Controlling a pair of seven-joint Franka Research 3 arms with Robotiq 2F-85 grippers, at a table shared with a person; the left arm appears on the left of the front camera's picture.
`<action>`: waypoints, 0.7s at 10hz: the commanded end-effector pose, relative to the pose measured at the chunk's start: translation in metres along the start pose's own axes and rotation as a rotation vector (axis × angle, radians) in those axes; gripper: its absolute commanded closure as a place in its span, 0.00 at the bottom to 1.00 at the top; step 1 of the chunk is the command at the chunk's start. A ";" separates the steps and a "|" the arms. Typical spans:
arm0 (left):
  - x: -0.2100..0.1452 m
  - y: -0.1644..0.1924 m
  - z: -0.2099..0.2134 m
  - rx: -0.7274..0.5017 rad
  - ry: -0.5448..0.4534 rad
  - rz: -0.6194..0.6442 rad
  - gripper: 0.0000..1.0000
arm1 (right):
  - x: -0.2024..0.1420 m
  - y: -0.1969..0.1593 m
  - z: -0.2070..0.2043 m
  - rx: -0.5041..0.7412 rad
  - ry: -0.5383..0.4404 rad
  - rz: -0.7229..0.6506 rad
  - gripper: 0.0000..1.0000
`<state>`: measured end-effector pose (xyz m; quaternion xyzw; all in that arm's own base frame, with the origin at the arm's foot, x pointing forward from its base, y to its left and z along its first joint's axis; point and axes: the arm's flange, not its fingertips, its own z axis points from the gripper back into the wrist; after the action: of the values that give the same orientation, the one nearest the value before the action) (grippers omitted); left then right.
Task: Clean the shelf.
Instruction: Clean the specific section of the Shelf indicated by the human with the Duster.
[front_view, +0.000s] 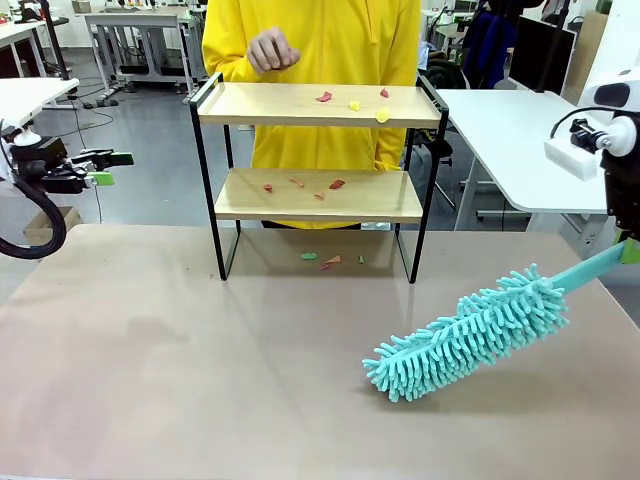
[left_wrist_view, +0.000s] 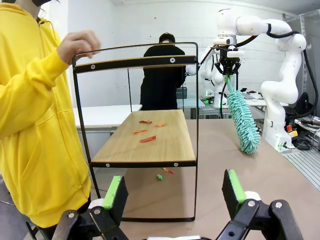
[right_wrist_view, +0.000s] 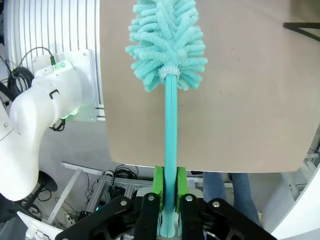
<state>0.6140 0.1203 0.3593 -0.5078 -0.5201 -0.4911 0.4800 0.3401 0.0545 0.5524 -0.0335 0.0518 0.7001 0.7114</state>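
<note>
– The duster's (front_view: 470, 335) handle is running off the front view's right edge.
– Yes, and the right wrist view's top edge is cutting off its fluffy tip.
– The scraps (front_view: 337, 184) lying on the shelf (front_view: 270, 103)?
– They're showing too small to tell what they are. From the left wrist, the upper board (left_wrist_view: 135, 63) is showing edge-on, hiding its top face.
– The person (front_view: 320, 40)?
– The front view's top edge is cropping them at the shoulders.
</note>
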 end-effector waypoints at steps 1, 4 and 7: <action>0.002 -0.001 0.001 0.002 -0.001 -0.014 0.00 | -0.002 0.001 0.001 -0.003 0.005 0.000 0.87; 0.002 -0.001 0.001 0.002 -0.001 -0.014 0.00 | -0.002 0.001 0.001 -0.003 0.005 0.000 0.87; 0.002 -0.001 0.001 0.002 -0.001 -0.014 0.00 | -0.002 0.001 0.001 -0.003 0.005 0.000 0.87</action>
<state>0.6140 0.1203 0.3593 -0.5078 -0.5201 -0.4911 0.4800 0.3401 0.0545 0.5524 -0.0335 0.0518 0.7001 0.7114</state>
